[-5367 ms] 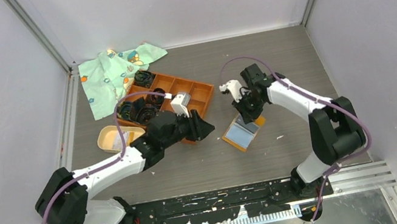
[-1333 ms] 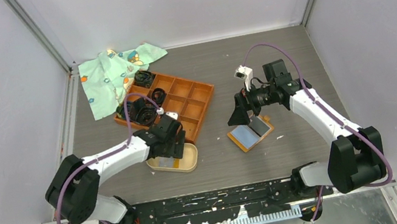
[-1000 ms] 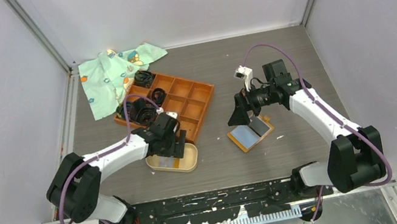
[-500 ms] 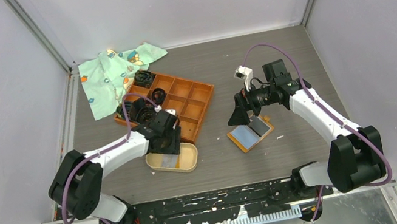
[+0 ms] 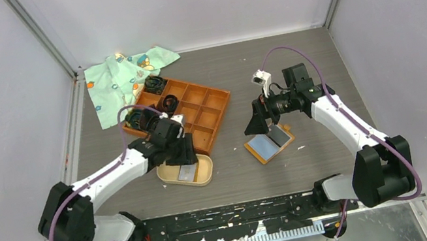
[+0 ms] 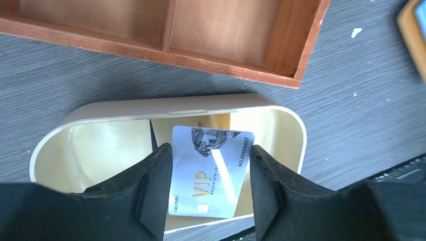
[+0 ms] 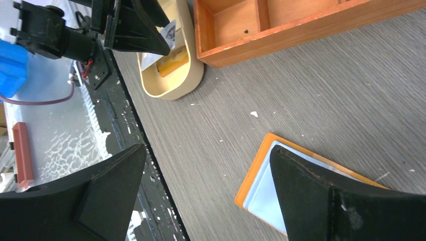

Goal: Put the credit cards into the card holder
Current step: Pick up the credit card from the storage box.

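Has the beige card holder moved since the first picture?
Yes. The card holder moved right and nearer the arm bases, from left of the orange grid tray to its near corner.

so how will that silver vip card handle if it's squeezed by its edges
The silver card looks thin yet lies flat between the jaws of the left gripper, so probably stiff, though it may bow if squeezed hard. Its glossy face shows glare, so likely slippery. Being so thin, it is probably light.
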Controlling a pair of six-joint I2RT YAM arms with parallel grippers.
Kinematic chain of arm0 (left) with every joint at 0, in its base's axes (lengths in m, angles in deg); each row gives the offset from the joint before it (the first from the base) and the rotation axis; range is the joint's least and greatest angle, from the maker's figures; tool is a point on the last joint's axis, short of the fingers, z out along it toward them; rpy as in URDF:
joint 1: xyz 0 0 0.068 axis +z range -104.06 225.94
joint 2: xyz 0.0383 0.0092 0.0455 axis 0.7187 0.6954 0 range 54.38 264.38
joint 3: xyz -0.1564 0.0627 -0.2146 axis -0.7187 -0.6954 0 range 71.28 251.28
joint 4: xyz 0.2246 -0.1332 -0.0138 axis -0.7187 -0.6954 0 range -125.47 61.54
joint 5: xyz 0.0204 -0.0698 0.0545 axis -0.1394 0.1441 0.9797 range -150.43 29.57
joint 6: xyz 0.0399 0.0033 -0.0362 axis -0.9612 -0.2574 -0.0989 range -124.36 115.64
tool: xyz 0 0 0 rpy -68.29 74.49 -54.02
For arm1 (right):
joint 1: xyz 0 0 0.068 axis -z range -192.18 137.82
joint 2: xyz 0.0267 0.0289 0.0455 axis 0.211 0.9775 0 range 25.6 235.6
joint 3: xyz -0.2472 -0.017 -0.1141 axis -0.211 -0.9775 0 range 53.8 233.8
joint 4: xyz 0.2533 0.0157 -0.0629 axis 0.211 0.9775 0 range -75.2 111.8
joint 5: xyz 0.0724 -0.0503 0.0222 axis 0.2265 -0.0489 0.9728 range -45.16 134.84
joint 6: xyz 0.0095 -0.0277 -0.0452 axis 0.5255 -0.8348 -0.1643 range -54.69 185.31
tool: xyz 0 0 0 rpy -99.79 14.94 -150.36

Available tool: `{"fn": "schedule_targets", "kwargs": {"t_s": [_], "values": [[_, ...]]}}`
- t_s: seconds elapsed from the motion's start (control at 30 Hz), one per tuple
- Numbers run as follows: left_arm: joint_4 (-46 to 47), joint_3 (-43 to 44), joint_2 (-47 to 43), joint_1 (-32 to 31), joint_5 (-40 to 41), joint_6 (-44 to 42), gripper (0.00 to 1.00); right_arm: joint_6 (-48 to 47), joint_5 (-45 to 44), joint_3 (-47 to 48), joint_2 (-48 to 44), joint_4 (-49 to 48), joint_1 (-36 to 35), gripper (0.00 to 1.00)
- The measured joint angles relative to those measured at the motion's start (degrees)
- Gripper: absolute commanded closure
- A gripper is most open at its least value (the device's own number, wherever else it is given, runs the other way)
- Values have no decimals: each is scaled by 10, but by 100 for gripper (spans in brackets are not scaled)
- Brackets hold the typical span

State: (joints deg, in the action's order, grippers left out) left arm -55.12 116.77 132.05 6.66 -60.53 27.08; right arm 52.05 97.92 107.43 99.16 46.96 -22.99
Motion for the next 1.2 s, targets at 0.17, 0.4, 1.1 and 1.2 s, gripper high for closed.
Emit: {"fn": "schedule_targets", "kwargs": {"t_s": [0.17,0.4,1.1,1.2], "values": [[30,-35,-32,32,-47,14,62,33,29,-5,1,-26,-18,6],[82,-88,-35,64,-97,31,63,147,58,-48,42,-153,-113,11],[270,-233,-154,121,-166,143,64,417,-92,-47,175,-371,-299,31],[293,-246,-154,123,-171,165,64,417,-120,-31,193,-366,-316,31]]}}
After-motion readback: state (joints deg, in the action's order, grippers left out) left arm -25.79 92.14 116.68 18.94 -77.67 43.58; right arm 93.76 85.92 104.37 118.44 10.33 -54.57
